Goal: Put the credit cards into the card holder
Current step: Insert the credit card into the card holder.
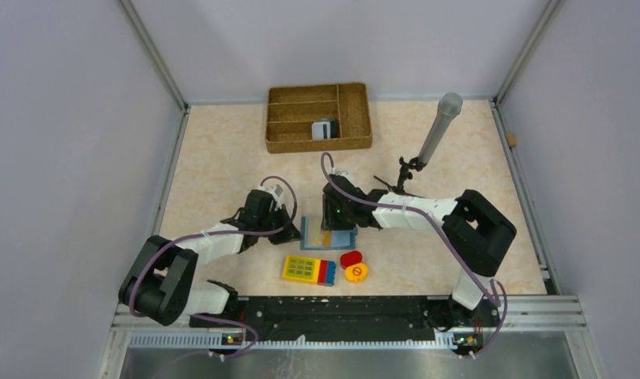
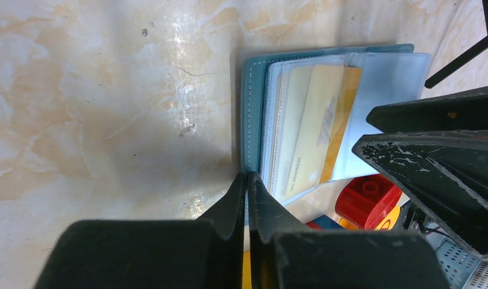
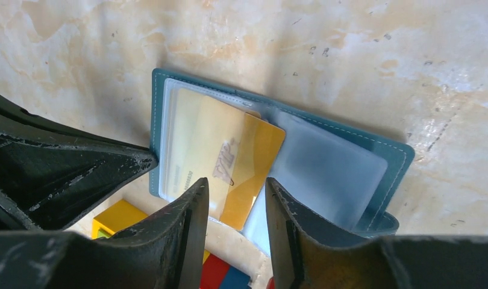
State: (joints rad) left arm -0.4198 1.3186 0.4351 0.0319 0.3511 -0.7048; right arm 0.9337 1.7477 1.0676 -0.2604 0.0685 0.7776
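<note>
Noted: card holder [image 1: 328, 234] laid open just beyond keypad block; tan-yellow card [image 3: 229, 150] part-seated in a sleeve (end protruding). Left gripper [image 2: 247, 178] closed at holder's rim; right gripper [image 3: 235, 184] slightly parted over card. Further card [image 1: 325, 129] is seen in wicker tray [image 1: 279, 144] at table's far edge.

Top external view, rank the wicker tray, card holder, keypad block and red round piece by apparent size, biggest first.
1. wicker tray
2 and 3. card holder and keypad block look about alike; the holder is partly covered, so I won't rank them.
4. red round piece
</note>
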